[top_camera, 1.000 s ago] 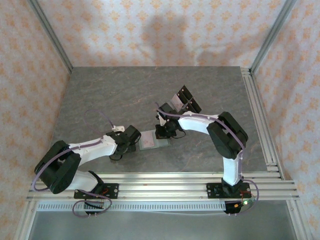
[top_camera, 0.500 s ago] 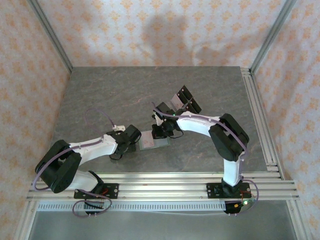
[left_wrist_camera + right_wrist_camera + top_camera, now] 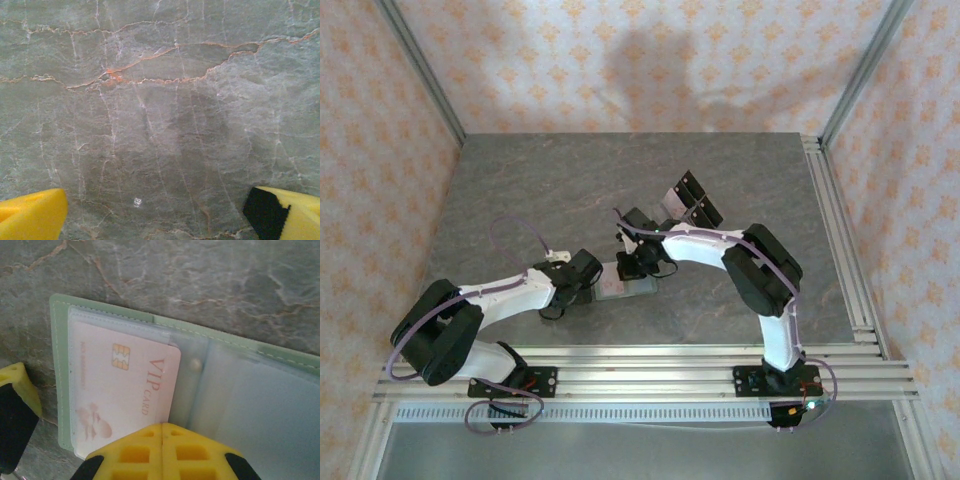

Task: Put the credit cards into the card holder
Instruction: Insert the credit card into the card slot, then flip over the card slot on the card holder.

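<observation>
Card holder [image 3: 240, 390] laid open toward table's [image 3: 570, 190] near edge, credit card [image 3: 125, 385] seated in clear pocket, right gripper [image 3: 161, 440] clenched shut at card's edge, left gripper [image 3: 159, 212] spread wide.

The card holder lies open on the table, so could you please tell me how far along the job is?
Done: one VIP card sits in the left clear pocket of the open card holder. In hand: the right gripper, jaws shut, is at that card's edge, probably nudging it home; the left gripper hovers open over bare table. Left: whether more cards wait I cannot tell.
</observation>
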